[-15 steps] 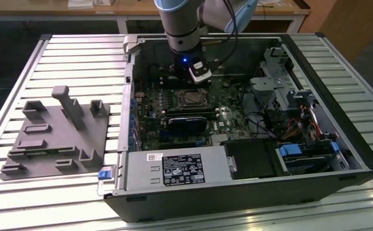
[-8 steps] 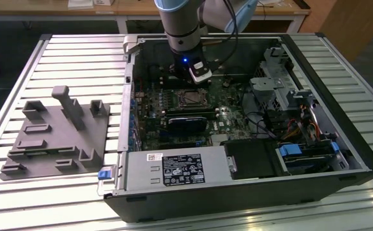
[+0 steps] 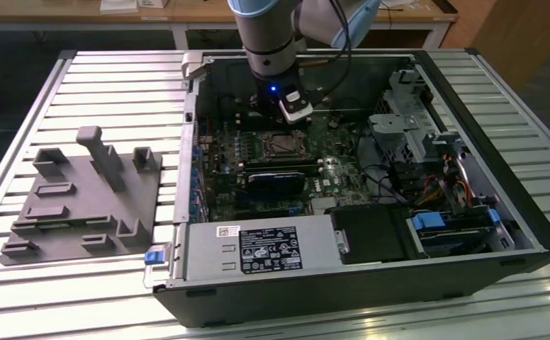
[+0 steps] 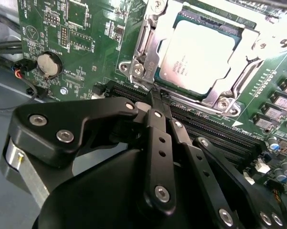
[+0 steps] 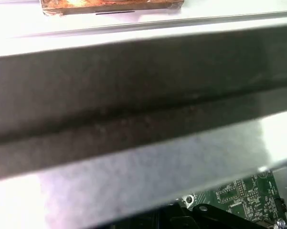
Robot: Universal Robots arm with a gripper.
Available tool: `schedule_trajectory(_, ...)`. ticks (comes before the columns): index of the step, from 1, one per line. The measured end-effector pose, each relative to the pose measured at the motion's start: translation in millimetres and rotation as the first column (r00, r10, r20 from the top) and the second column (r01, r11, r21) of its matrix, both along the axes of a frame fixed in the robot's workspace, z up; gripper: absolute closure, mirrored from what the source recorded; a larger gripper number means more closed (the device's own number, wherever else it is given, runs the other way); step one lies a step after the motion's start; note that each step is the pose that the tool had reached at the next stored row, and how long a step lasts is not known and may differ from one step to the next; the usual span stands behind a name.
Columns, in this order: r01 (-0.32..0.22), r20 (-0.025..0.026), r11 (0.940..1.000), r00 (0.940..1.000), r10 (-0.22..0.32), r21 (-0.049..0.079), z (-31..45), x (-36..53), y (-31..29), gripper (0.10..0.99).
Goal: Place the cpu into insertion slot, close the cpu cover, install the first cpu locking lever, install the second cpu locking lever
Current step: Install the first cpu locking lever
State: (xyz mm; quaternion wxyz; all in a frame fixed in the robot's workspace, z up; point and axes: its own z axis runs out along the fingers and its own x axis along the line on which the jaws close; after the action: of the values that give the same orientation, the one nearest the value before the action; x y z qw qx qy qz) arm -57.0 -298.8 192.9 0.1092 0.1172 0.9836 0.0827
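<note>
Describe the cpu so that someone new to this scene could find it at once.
Start at the open black computer case on the slatted metal table and look at the green circuit board inside. In the second wrist view, the cpu, a small flat square chip with a pale metal top, sits framed by the thin silvery metal cover, beside long black memory slots; nothing nearby is as plain and pale.

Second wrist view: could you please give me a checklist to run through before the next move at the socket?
1. Silvery-tan square cpu lies flat in the cover's window: ok.
2. Thin silvery metal cpu cover frame down around the cpu: ok.
3. Thin metal locking lever beside the cover latched: cannot tell.
4. Black gripper poised by the cover's corner, over the long black memory slots: ok.
5. Gripper touching anything: cannot tell.
</note>
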Motion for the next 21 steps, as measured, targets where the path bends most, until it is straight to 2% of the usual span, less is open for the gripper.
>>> schedule_trajectory(8,0.000,0.0000,1.0000,1.0000,0.000,0.001,0.0,0.0,-2.9,0.980)
schedule_trajectory(16,0.000,-0.0001,0.9999,1.0000,0.000,0.014,-0.4,0.5,-4.8,0.980)
schedule_trajectory(21,0.000,0.0000,0.9999,1.0000,0.000,0.016,-0.6,1.9,-5.7,0.980)
